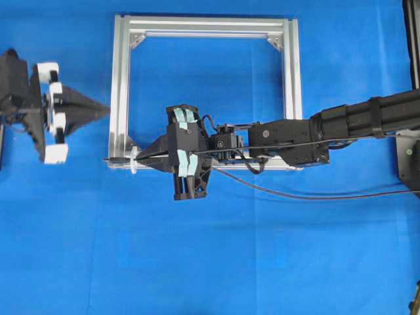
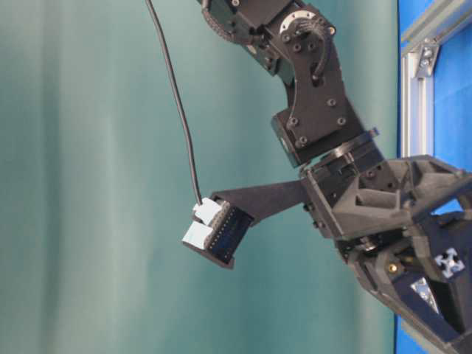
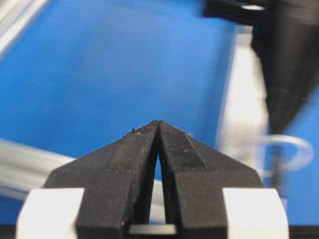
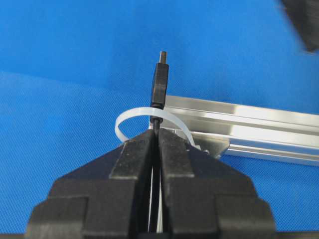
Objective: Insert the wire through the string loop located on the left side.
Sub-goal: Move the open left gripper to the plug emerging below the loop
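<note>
My right gripper [image 4: 155, 135] pinches the wire [image 4: 159, 84], plug poking through the string loop [image 4: 130, 115]; left gripper [image 3: 158, 124] pressed together, empty, near for a regrasp

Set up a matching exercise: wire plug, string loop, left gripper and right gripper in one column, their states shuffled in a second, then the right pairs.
Column 1
1. wire plug
2. string loop
3. left gripper
4. right gripper

Column 2
A. shut on nothing, off the frame's left side
B. shut on the wire
C. white, at the frame's corner
D. poking out beyond the loop

Pairs: 1-D, 2-C, 3-A, 4-B
</note>
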